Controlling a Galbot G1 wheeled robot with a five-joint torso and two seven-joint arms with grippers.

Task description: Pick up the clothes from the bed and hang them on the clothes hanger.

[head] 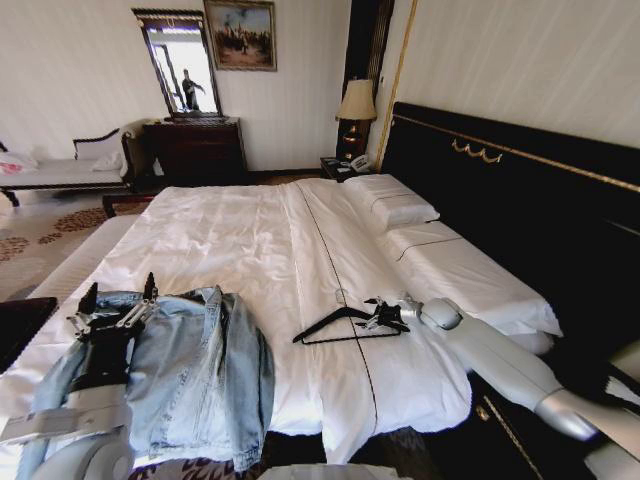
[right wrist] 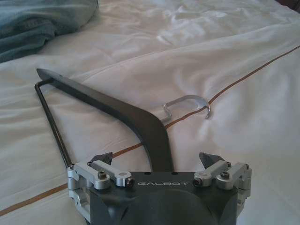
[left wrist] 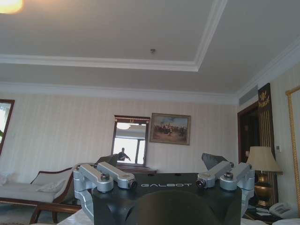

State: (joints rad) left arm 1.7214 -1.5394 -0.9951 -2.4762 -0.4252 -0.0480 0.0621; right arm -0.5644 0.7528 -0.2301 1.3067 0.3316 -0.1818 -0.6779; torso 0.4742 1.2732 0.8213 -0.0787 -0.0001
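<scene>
The clothes, a light-blue denim jacket point(head: 195, 370), lie crumpled on the near left part of the bed point(head: 260, 240); a corner of the jacket point(right wrist: 37, 21) also appears in the right wrist view. My left gripper point(head: 120, 290) hovers over the jacket's left side, open and pointing up toward the room point(left wrist: 160, 161). The black clothes hanger point(head: 340, 325) lies flat on the sheet to the jacket's right, its metal hook point(right wrist: 187, 105) pointing toward the far side of the bed. My right gripper point(head: 385, 318) is low at the hanger's right end, open, with one hanger arm point(right wrist: 126, 112) running between its fingers.
White pillows point(head: 390, 205) lie against the tall black headboard point(head: 520, 190) on the right. A lamp point(head: 357, 105) stands on a nightstand beyond it. A dark dresser point(head: 195, 150) and a white chaise point(head: 60, 170) stand by the far wall. A dark surface point(head: 15, 325) sits at the left edge.
</scene>
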